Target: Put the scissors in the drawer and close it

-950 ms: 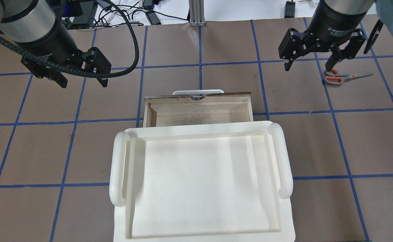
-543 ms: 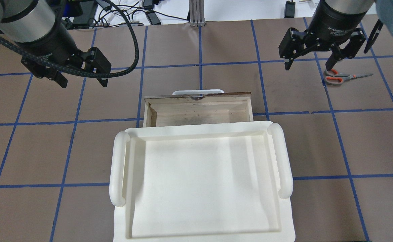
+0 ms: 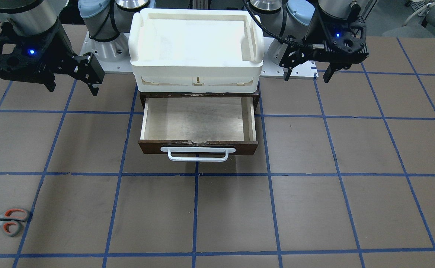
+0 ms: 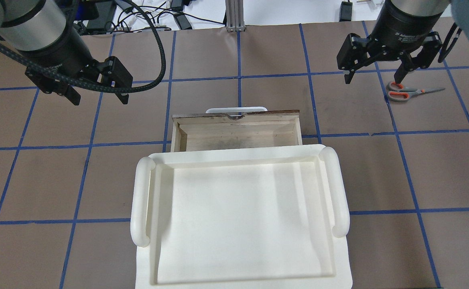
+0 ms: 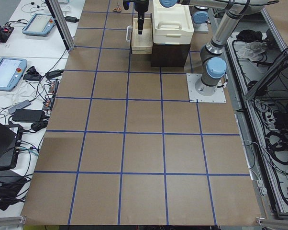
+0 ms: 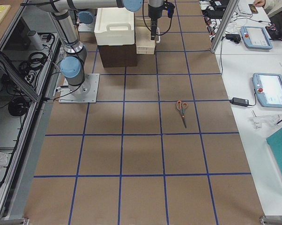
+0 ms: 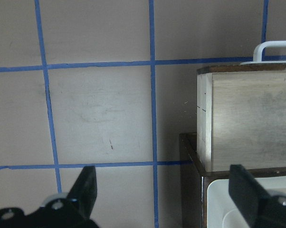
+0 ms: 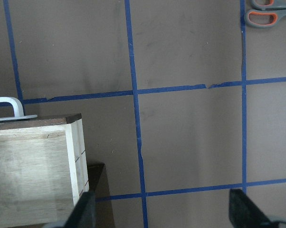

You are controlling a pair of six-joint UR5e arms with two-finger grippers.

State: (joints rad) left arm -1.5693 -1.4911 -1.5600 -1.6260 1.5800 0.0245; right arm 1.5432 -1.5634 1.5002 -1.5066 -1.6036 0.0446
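The scissors (image 4: 409,93), with grey handles and orange-lined loops, lie flat on the table at the far right; they also show in the front view (image 3: 5,220) and at the top of the right wrist view (image 8: 264,12). The drawer (image 4: 236,134) is pulled open and empty, with its dark front and white handle (image 3: 198,153) facing away from me. My right gripper (image 4: 372,79) is open and empty, high up. The front view (image 3: 73,89) shows it well short of the scissors. My left gripper (image 4: 99,98) is open and empty, left of the drawer.
A white plastic tray (image 4: 142,200) sits on the dark cabinet (image 3: 256,97) above the drawer. The table is brown with blue tape lines. Cables and devices lie beyond its far edge (image 4: 170,16).
My right gripper has shifted slightly to the right, toward the scissors. The left gripper, drawer and scissors have not moved.
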